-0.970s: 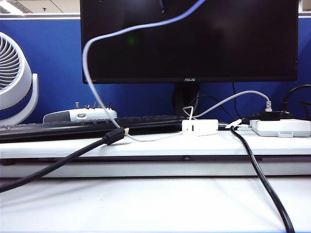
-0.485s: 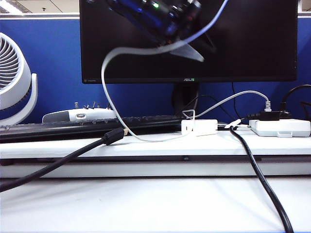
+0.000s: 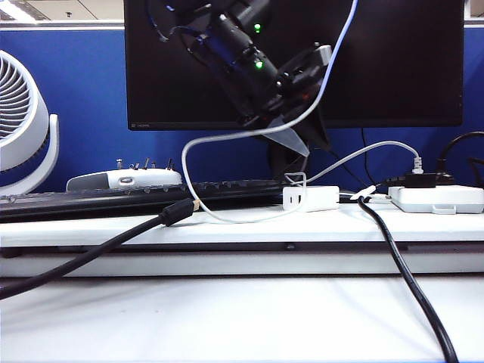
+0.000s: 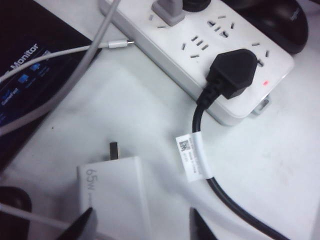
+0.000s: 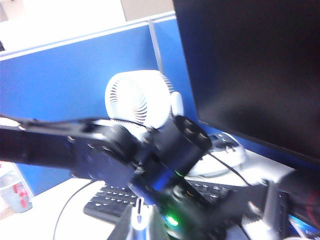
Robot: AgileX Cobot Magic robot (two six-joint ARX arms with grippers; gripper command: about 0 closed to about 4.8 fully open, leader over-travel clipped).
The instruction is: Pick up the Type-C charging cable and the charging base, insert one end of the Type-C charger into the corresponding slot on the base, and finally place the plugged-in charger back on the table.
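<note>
The charging base (image 3: pixel 310 198) is a small white block on the table's raised ledge (image 3: pixel 98 231). My left gripper (image 3: pixel 308 144) hangs open just above it. In the left wrist view the base (image 4: pixel 115 192), marked 65W, lies partly between the open fingertips (image 4: pixel 84 226) of the left gripper (image 4: pixel 141 227). The Type-C charging cable (image 3: pixel 227 138) drops from the top edge, loops low and runs to the base. In the right wrist view my right gripper (image 5: pixel 141 220) is shut on the cable's white plug end (image 5: pixel 140 214). The right gripper is outside the exterior view.
A white power strip (image 3: pixel 439 198) with a black plug (image 4: pixel 232 72) sits right of the base. Another small white plug (image 4: pixel 120 44) lies beside the strip (image 4: pixel 200 45). A thick black gold-tipped cable (image 3: pixel 178 212), a keyboard (image 3: pixel 91 198), a fan (image 3: pixel 19 121) and a monitor (image 3: pixel 393 68) crowd the ledge.
The left arm has come down from the top edge to just above the charging base. The white cable's loop has sunk and shifted right. The base has stayed put.
</note>
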